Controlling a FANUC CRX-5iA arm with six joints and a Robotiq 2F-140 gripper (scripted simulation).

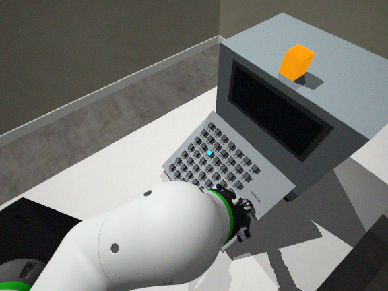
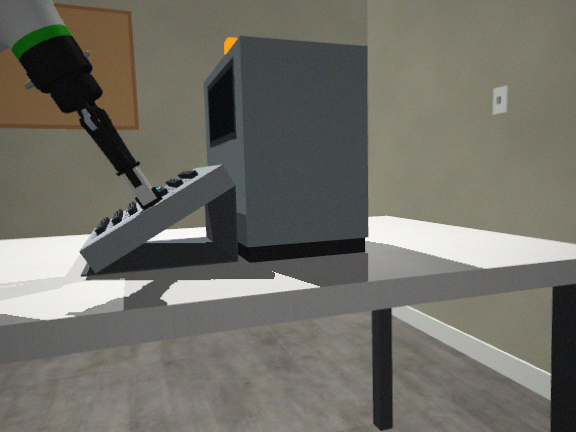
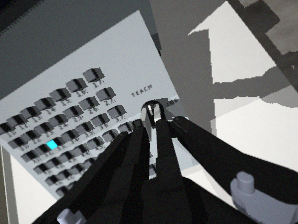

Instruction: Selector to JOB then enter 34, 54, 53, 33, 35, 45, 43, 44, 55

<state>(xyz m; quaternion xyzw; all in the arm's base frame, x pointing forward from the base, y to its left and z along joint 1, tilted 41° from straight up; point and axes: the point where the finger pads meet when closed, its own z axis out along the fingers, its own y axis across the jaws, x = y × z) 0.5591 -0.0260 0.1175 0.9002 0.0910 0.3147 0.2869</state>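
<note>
The grey sloped keypad (image 1: 222,162) juts from the front of the machine (image 1: 296,91), with rows of dark keys. One key (image 1: 209,152) glows cyan; it also shows in the wrist view (image 3: 52,145). The selector knob (image 3: 151,111) sits about midway up the keypad's right side, just below the printed word TEACH (image 3: 141,92). My gripper (image 3: 152,112) is shut on the selector knob, its black fingers pressed to both sides. In the exterior view the fingers (image 2: 145,197) reach down onto the sloped panel. In the top view my arm hides the knob.
The machine has a dark screen (image 1: 279,111) and an orange block (image 1: 296,62) on top. It stands on a white table (image 2: 400,250). A black base (image 1: 30,229) sits at the near left, by my arm.
</note>
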